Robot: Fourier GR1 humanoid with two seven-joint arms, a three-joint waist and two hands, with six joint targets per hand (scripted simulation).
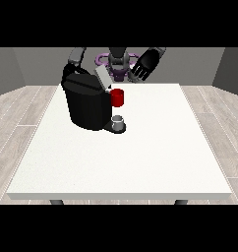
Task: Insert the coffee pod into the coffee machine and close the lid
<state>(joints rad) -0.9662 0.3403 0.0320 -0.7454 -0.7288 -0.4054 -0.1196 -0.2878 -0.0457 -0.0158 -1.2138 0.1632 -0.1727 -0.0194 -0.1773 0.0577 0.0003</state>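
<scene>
Hand at the view's right (144, 65) is raised above the far edge of the white table (140, 157), palm turned toward the camera, fingers spread and relaxed, holding nothing. Of the other arm the grey upper part and part of the black hand show at the view's left, behind the top of the black coffee machine (86, 106); the rest of the hand is hidden by the machine body, so whether it is open or closed cannot be told. The machine stands on the left half of the far table, and its grey lid (102, 78) is tilted up, which reads as open. A red thing at the machine (117, 97) sits just beside the front face, under the lid's hinge end. Below it, on the machine's dark base plate, stands a small grey thing (119, 120); it may be the coffee pod or a cup belonging to the machine, and the view does not settle which. Judgement: with the lid up and no hand on it, the closing step appears to be in hand or about to start. The next move calls for a hand to come onto the raised lid from above and press it down flat, keeping clear of the red thing and without shifting the machine.
</scene>
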